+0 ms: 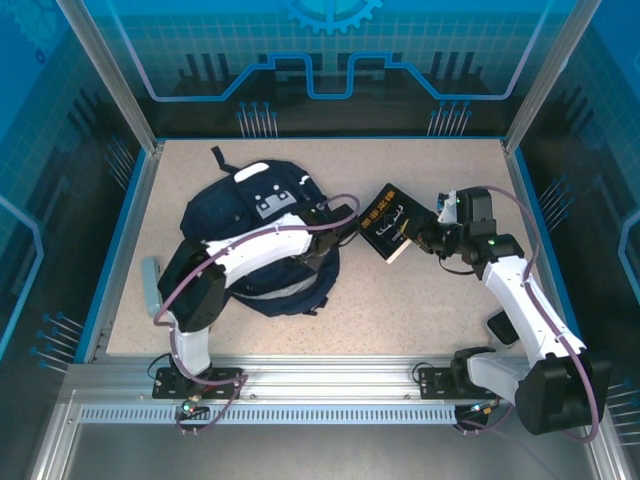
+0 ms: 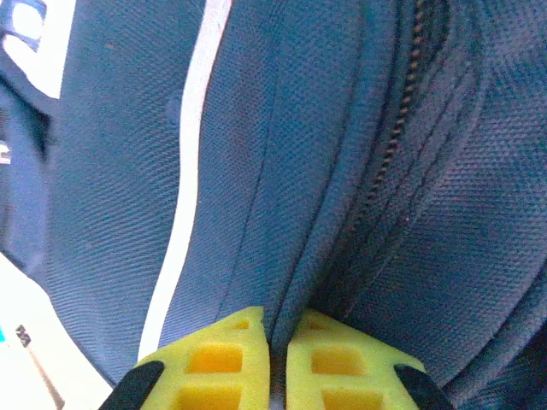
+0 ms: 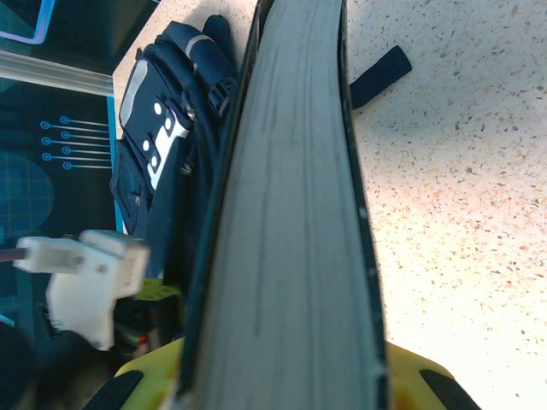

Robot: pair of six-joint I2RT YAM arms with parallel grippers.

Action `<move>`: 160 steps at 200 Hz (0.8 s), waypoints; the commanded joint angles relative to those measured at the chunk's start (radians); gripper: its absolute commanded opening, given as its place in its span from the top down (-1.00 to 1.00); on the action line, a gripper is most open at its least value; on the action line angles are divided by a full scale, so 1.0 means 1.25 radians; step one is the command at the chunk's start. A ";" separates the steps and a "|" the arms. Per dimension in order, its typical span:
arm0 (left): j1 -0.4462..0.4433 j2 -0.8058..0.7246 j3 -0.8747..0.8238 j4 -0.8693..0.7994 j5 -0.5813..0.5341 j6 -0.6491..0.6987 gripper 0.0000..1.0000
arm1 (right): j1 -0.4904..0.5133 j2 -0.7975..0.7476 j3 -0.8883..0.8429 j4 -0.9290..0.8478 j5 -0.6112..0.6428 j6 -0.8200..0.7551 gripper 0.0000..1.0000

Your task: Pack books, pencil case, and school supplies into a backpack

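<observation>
The navy backpack (image 1: 265, 215) lies flat at the table's middle left, white stripe and grey patch facing up. My left gripper (image 1: 345, 222) is at its right edge. In the left wrist view the yellow pads (image 2: 222, 354) are shut (image 2: 278, 333) on a fold of backpack fabric (image 2: 111, 171) beside the zipper (image 2: 402, 111). My right gripper (image 1: 425, 238) is shut on a black book (image 1: 390, 224) with yellow lettering, held tilted just right of the backpack. Its grey page edge (image 3: 291, 213) runs up between my right fingers (image 3: 282, 376). The pencil case (image 1: 150, 283) lies by the left wall.
A blue rim (image 1: 120, 250) borders the speckled table on the left and back. A dark strap end (image 3: 380, 73) lies on the table beyond the book. Free tabletop (image 1: 400, 310) lies in front of the backpack and the book.
</observation>
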 commanded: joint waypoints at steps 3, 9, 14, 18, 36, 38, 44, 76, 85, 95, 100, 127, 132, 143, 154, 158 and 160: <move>-0.002 -0.107 0.065 0.002 -0.116 0.045 0.90 | -0.009 -0.040 0.028 0.014 -0.045 -0.042 0.83; -0.002 -0.118 0.071 0.012 -0.131 0.053 0.91 | -0.009 -0.043 0.028 0.014 -0.053 -0.050 0.82; -0.002 -0.129 0.075 0.021 -0.140 0.059 0.91 | -0.010 -0.044 0.029 0.014 -0.058 -0.055 0.82; -0.002 -0.138 0.078 0.029 -0.147 0.064 0.92 | -0.010 -0.044 0.030 0.014 -0.064 -0.060 0.82; -0.002 -0.179 0.083 0.086 -0.165 0.088 0.94 | -0.008 -0.042 0.031 0.032 -0.115 -0.080 0.82; -0.002 -0.184 0.082 0.094 -0.167 0.091 0.94 | -0.008 -0.042 0.030 0.036 -0.123 -0.081 0.82; -0.002 -0.198 0.079 0.121 -0.171 0.099 0.94 | -0.007 -0.040 0.025 0.054 -0.143 -0.084 0.82; -0.002 -0.264 0.039 0.284 -0.173 0.164 0.97 | 0.018 -0.023 0.007 0.127 -0.206 -0.086 0.82; -0.002 -0.278 0.025 0.330 -0.164 0.183 0.97 | 0.029 -0.017 0.002 0.147 -0.212 -0.081 0.82; -0.002 -0.287 0.014 0.374 -0.159 0.201 0.97 | 0.041 -0.008 0.002 0.163 -0.216 -0.071 0.82; -0.002 -0.290 0.012 0.391 -0.157 0.210 0.98 | 0.048 -0.003 0.002 0.169 -0.217 -0.065 0.82; -0.002 -0.290 0.007 0.459 -0.149 0.241 0.99 | 0.092 0.020 -0.042 0.235 -0.222 -0.012 0.82; -0.002 -0.291 0.005 0.467 -0.147 0.244 0.99 | 0.104 0.024 -0.048 0.250 -0.221 -0.002 0.82; -0.002 -0.289 0.002 0.481 -0.139 0.250 0.99 | 0.127 0.036 -0.060 0.289 -0.217 0.025 0.81; -0.002 -0.288 0.001 0.486 -0.139 0.250 0.99 | 0.155 0.054 -0.061 0.320 -0.206 0.047 0.81; -0.002 -0.288 0.001 0.488 -0.138 0.250 0.99 | 0.166 0.061 -0.060 0.330 -0.202 0.055 0.81; -0.002 -0.288 0.002 0.488 -0.138 0.251 0.99 | 0.172 0.066 -0.060 0.336 -0.200 0.059 0.81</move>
